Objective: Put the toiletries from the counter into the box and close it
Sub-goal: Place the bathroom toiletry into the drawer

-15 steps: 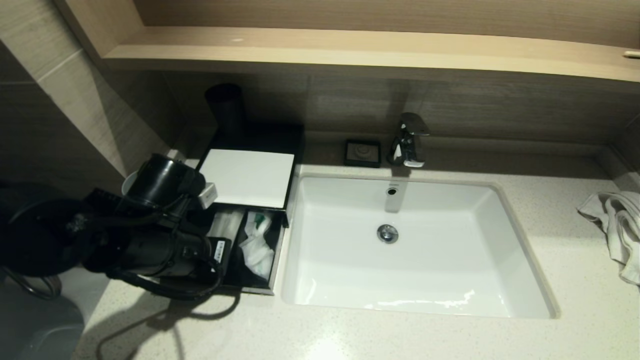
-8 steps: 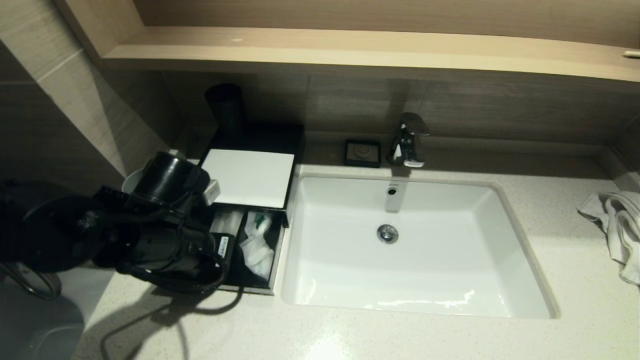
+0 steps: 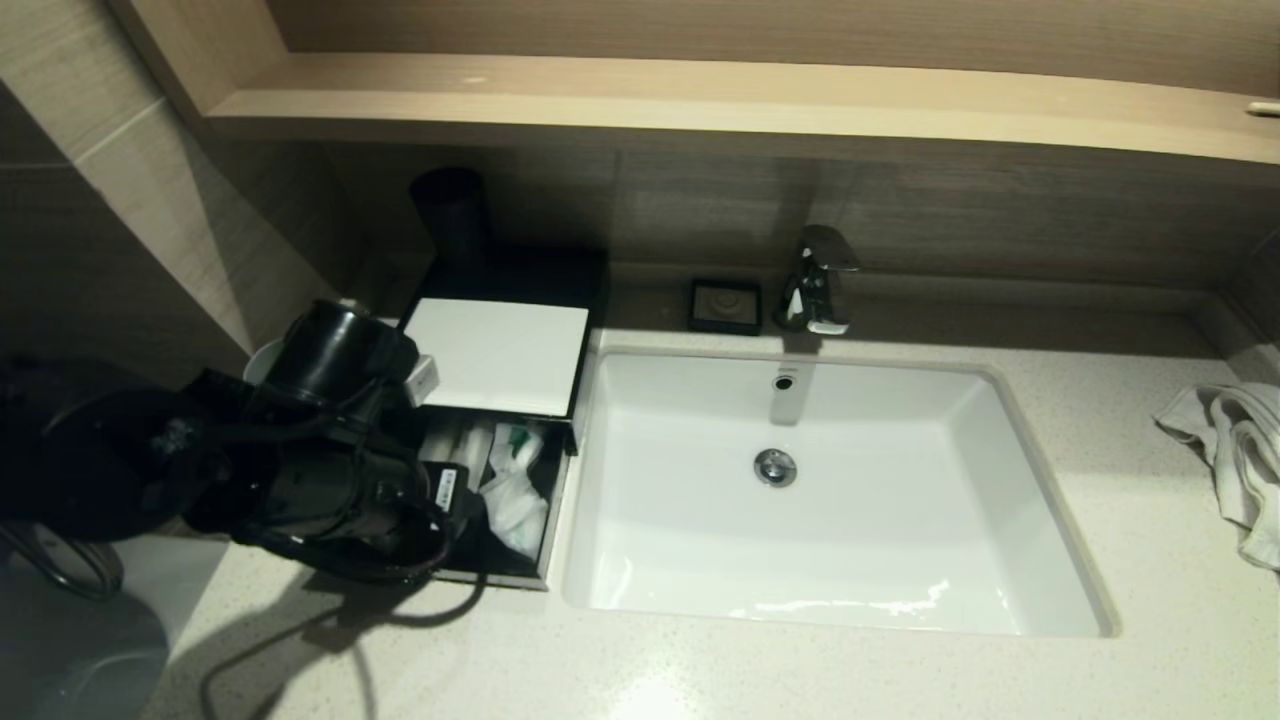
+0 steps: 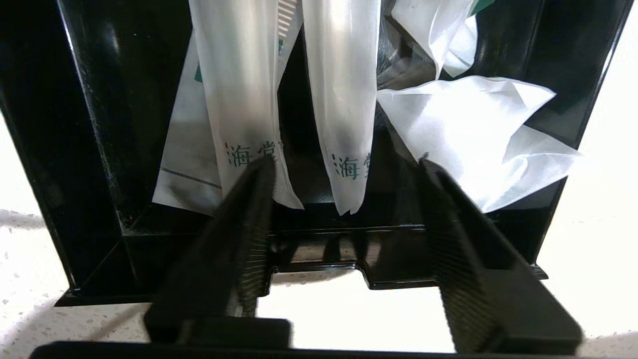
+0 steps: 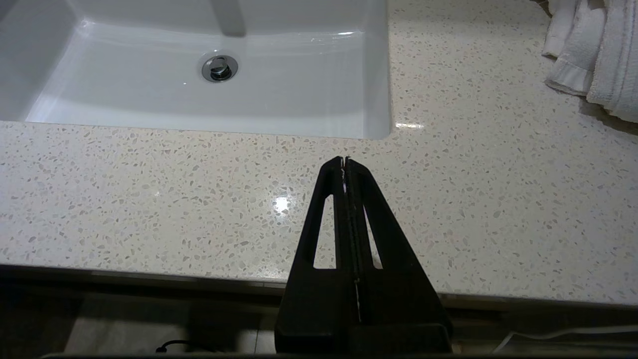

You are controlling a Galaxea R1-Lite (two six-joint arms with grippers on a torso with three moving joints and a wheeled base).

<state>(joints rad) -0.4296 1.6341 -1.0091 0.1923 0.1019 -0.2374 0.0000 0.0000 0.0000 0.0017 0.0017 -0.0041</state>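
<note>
Left fingers (image 4: 344,209): spread apart with nothing between them, tips poised at the front edge of the pulled-out drawer; one tip overlaps the end of a packet in the wrist view, contact cannot be told.
Left gripper in head view (image 3: 455,495): over the front left part of the open drawer, the dark arm reaching in from the left.
Slim packets (image 4: 344,99): two long clear-plastic packets lie side by side, lengthwise in the drawer, green printed characters near their closer ends; a flat white sachet (image 4: 187,164) lies partly under the one farther from the crumpled wrappers.
Crumpled wrappers (image 4: 468,134): white, bunched in the drawer compartment beside the packets, one corner hanging over the side wall; in the head view they fill the right compartment (image 3: 515,490), a green mark showing at the top.
Box (image 3: 495,355): black, low, flat white top panel, standing on the table left of the basin; its drawer (image 4: 89,149) is drawn out toward the robot, still open.
Table (image 3: 700,670): pale speckled stone; white rectangular basin (image 3: 830,490) sunk in the middle.
Right fingers (image 5: 345,164): pressed together, empty, hanging over the table's front edge near the basin's corner.
White towel (image 3: 1235,450): rumpled, at the table's far right.
Soap dish (image 3: 726,305): small black square, behind the basin beside the faucet (image 3: 820,280).
</note>
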